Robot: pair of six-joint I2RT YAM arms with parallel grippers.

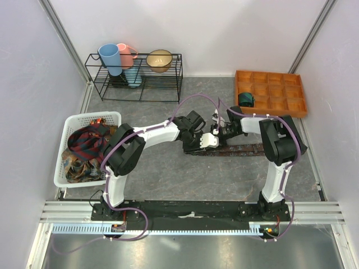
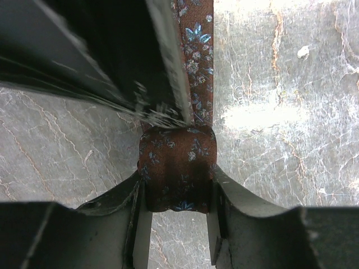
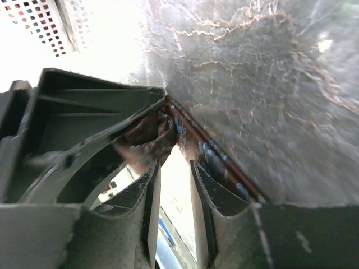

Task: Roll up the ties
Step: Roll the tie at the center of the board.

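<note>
A maroon-brown tie with small blue flowers lies stretched across the middle of the table. Its left end is wound into a short roll, and the flat strip runs away from it. My left gripper is shut on that roll, one finger pressed to each side. My right gripper is open just beside the roll, with nothing between its fingers. In the top view both grippers meet at the tie's left end, the left gripper in front of the right gripper. More ties are heaped in a basket.
The white basket stands at the left edge. An orange compartment tray at the back right holds a teal rolled tie. A black wire rack with cups and a bowl stands at the back left.
</note>
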